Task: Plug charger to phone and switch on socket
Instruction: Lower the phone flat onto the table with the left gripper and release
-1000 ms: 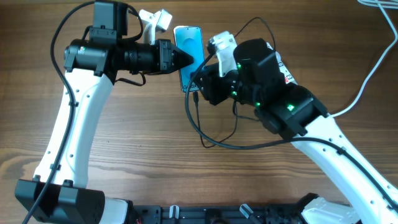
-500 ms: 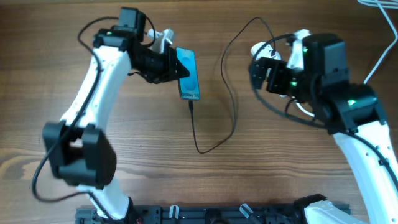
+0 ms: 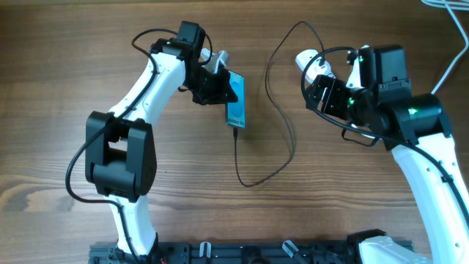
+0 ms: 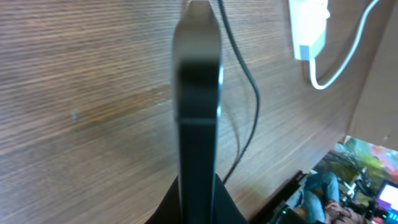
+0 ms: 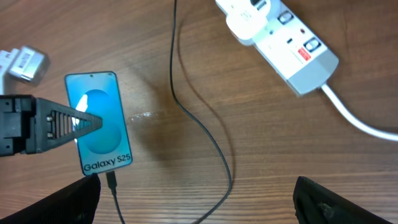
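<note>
The phone point(image 3: 237, 110) has a teal screen and "Galaxy S25" text. It also shows in the right wrist view point(image 5: 99, 124). My left gripper point(image 3: 226, 89) is shut on its front and back faces, and the left wrist view shows the phone edge-on point(image 4: 199, 93) between the fingers point(image 4: 198, 196). The black charger cable point(image 3: 282, 165) loops across the table, and its connector tip point(image 5: 112, 182) sits against the phone's bottom edge. The white socket strip point(image 5: 295, 46) carries the white adapter point(image 5: 247, 20). My right gripper point(image 5: 196, 202) is open and empty above the cable, just off the strip's near end.
The thick white cord point(image 5: 364, 124) runs right from the strip. A small white block point(image 5: 22, 63) left of the phone is part of the left gripper point(image 3: 220, 57). In the overhead view the right arm hides most of the strip.
My right gripper has pulled away from the phone's bottom edge to the right. My left gripper has swung the phone right and nearer, with the cable end following it.
</note>
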### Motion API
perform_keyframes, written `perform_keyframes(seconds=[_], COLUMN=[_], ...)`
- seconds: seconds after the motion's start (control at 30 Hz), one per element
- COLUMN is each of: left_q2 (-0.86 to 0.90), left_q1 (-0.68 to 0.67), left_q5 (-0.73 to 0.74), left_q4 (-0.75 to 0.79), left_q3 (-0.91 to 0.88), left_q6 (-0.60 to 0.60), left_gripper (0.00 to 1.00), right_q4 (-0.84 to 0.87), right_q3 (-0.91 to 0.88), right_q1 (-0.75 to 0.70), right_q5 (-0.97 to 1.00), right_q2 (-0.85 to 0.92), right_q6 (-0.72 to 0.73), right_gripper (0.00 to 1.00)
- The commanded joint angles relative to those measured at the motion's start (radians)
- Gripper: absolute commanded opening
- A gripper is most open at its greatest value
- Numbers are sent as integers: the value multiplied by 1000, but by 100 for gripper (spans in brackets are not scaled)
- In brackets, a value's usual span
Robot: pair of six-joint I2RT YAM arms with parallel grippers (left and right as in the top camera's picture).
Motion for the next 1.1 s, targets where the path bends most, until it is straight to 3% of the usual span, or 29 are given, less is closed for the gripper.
perform_keyframes(seconds=[0.0, 0.3, 0.8, 1.07], left_q2=[42, 135, 196, 227], left_q1=[-5, -27, -29, -27], left_q5=[-10, -5, -21, -104], left_q4=[16, 82, 153, 151], left_q3=[3, 3, 3, 1], left_q6=[8, -52, -52, -51], left_gripper=[4, 4, 8, 27], right_q4=[3, 3, -2, 0], right_q3=[-11, -11, -11, -11], right_q1=[-3, -3, -3, -3], right_q5=[17, 18, 18, 18], right_q2=[13, 13, 13, 13], right_q6=[47, 47, 46, 40], right_gripper=[100, 100, 100, 100])
